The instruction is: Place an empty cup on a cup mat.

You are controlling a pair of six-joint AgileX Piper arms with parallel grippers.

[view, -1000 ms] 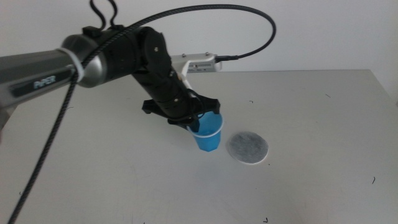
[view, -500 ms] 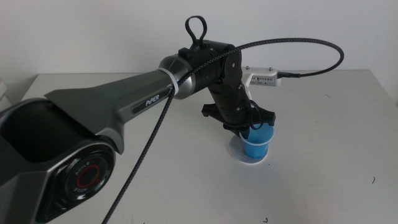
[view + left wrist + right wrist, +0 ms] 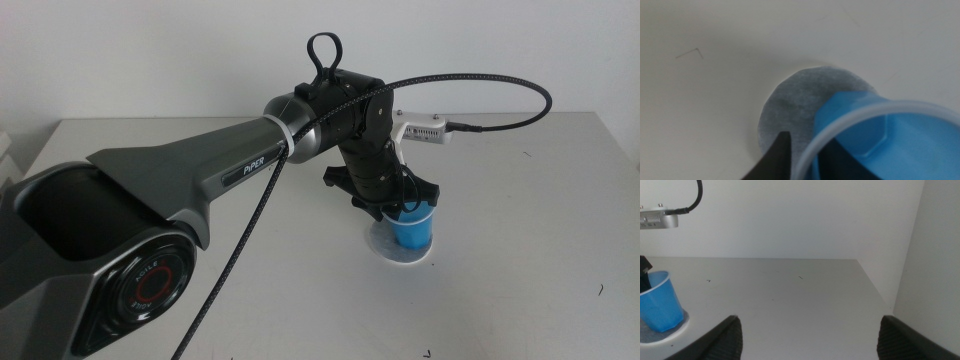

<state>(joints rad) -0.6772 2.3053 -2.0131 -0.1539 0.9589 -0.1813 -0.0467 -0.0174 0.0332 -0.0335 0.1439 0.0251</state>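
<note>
The blue cup point(image 3: 413, 230) stands on the grey cup mat point(image 3: 396, 252) right of the table's middle, or just above it, leaning a little. My left gripper point(image 3: 403, 207) is opening on the cup's rim. In the left wrist view, one jaw is outside the pale rim and one inside, the gripper point(image 3: 802, 161) is letting go of the cup point(image 3: 875, 125), and the mat point(image 3: 800, 100) lies under it. The right wrist view shows the cup point(image 3: 659, 302) on the mat point(image 3: 675, 329). My right gripper point(image 3: 812, 337) is open and empty, well away from them.
The left arm point(image 3: 200, 180) and its black cable point(image 3: 480, 75) reach across the table point(image 3: 530, 200) from the left. A white wall point(image 3: 940, 255) stands close beside the right gripper. Small dark marks dot the table.
My left gripper carried the cup to the right, from beside the mat to over it, then lowered it onto the mat. The arm has swung further into view.
</note>
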